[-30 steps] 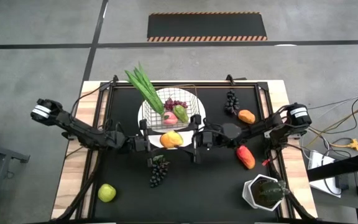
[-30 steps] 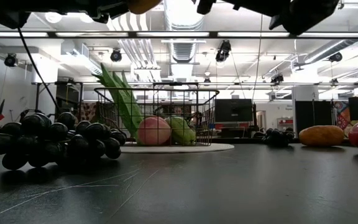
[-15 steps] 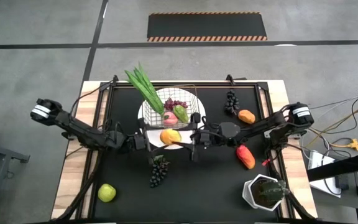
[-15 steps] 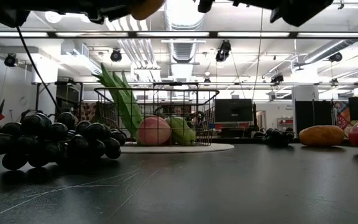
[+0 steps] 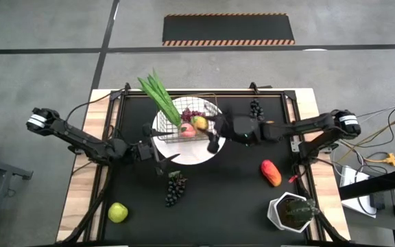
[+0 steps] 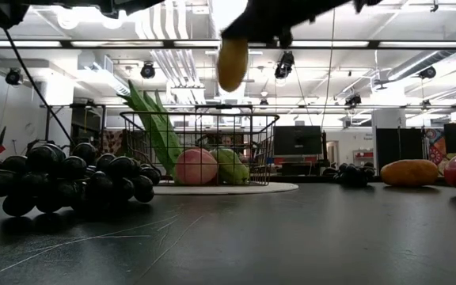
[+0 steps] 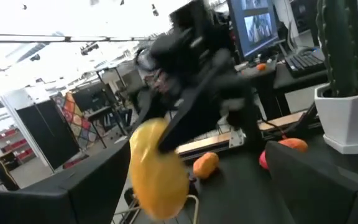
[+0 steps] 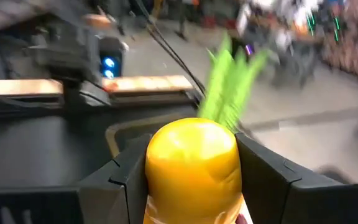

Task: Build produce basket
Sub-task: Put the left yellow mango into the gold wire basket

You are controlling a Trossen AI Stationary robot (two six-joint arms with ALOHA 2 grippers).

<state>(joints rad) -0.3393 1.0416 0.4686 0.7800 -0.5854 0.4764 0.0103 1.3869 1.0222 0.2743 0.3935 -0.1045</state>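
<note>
The right gripper (image 5: 206, 125) is clamped on the yellow mango (image 5: 201, 123), both dark fingers (image 8: 114, 177) pressed against its sides, and holds it in the air over the near edge of the wire basket (image 5: 211, 106). In the low view the mango (image 6: 231, 63) hangs above the basket's rim (image 6: 200, 115), clear of it. The basket sits on a round white plate (image 5: 199, 155) and already holds the green leafy stalks (image 5: 158, 95), a pink peach (image 6: 195, 166), a green pear (image 6: 231, 165) and purple grapes (image 5: 196, 114).

The left gripper (image 5: 164, 158) waits just beside the plate, its fingers spread and empty. Nearer the front than the basket lie a dark grape bunch (image 5: 175, 189) and a yellow-green apple (image 5: 118, 213). To the basket's right are another grape bunch (image 5: 255, 109), a red-orange fruit (image 5: 271, 172) and a potted plant (image 5: 293, 213).
</note>
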